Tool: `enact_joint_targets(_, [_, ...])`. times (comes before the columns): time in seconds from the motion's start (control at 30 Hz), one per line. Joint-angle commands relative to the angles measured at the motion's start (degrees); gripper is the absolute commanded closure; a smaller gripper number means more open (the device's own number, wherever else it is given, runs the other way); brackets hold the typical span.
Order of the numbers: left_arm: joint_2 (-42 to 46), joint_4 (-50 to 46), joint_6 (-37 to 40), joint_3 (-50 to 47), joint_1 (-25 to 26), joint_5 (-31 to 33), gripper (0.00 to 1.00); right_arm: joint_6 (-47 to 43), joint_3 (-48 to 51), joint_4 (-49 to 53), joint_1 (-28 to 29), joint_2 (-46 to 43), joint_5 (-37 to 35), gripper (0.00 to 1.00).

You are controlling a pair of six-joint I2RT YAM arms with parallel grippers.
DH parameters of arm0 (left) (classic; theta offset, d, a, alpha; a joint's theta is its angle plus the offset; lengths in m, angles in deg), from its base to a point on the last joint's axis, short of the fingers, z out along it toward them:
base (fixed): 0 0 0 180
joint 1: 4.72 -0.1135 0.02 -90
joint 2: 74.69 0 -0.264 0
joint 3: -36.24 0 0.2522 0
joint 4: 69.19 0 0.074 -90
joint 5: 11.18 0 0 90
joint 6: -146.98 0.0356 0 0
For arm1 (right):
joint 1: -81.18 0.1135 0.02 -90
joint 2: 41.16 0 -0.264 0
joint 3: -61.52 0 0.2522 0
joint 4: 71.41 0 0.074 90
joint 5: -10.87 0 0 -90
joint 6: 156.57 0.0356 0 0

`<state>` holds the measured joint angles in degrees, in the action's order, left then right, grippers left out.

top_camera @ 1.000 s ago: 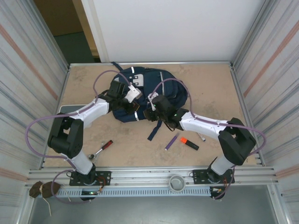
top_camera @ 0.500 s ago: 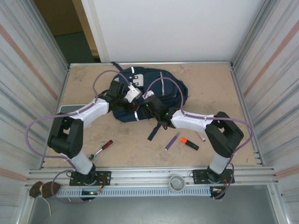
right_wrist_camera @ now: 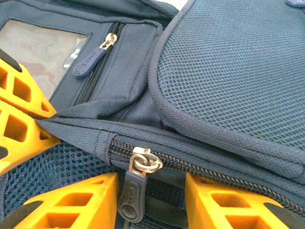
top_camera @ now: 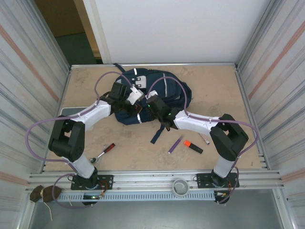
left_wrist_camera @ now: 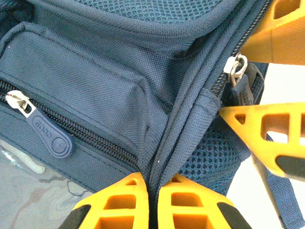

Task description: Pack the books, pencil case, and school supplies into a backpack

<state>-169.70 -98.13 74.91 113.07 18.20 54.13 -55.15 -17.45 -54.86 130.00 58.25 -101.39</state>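
The table (top_camera: pixel 214 90) carries everything, and the backpack (top_camera: pixel 172 94) lies on it directly under both sets of jaws, which meet at its near edge.

The left jaws are pressed together on a raised fold of the backpack's navy fabric, beside the main zipper track; the seam runs straight up from between them. To their left sits a front pocket with its own closed zipper and a dark rubber pocket pull (left_wrist_camera: pixel 47 136).

The right jaws are spread, one finger on each side of the main zipper pull (right_wrist_camera: pixel 132 198), whose dark tab hangs down between them below its metal slider (right_wrist_camera: pixel 143 162). Whether either finger touches the tab, I cannot tell. The two sets of jaws are just beside each other, nearly at right angles.

Well apart from the left jaws, back toward that arm's base, lies a red-handled tool (top_camera: pixel 106 150). Well apart from the right jaws, toward the near edge, lie the purple pen (top_camera: pixel 175 144), the orange highlighter (top_camera: pixel 193 147) and the white marker (top_camera: pixel 205 140), close together on the table.
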Motion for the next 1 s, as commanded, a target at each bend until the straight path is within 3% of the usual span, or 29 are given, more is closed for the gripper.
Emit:
enact_joint_targets(0.0, [1.7, -0.6, -1.1, 0.8, -0.3, -4.3, 1.00, 0.3, -2.6, 0.5, -0.7, -0.1, -0.8, 0.65])
enact_joint_targets(0.3, [1.3, -1.0, -0.6, 0.9, -0.3, -3.1, 1.00, 0.6, -3.3, 2.0, -2.0, -0.3, 1.3, 0.86])
enact_joint_targets(0.5, [1.1, -1.5, 0.0, 1.0, -0.3, -1.5, 1.00, 3.3, -1.5, 2.9, -5.0, -2.8, 8.5, 0.97])
enact_joint_targets(0.7, [1.2, -1.4, 0.1, 0.7, -0.5, -0.6, 1.00, 6.2, 1.8, 2.9, -9.7, -5.2, 18.7, 1.00])
enact_joint_targets(0.97, [2.5, -0.7, -0.4, -0.5, -1.9, 0.7, 1.00, 6.3, 5.9, 5.7, -15.3, -8.9, 21.4, 1.00])
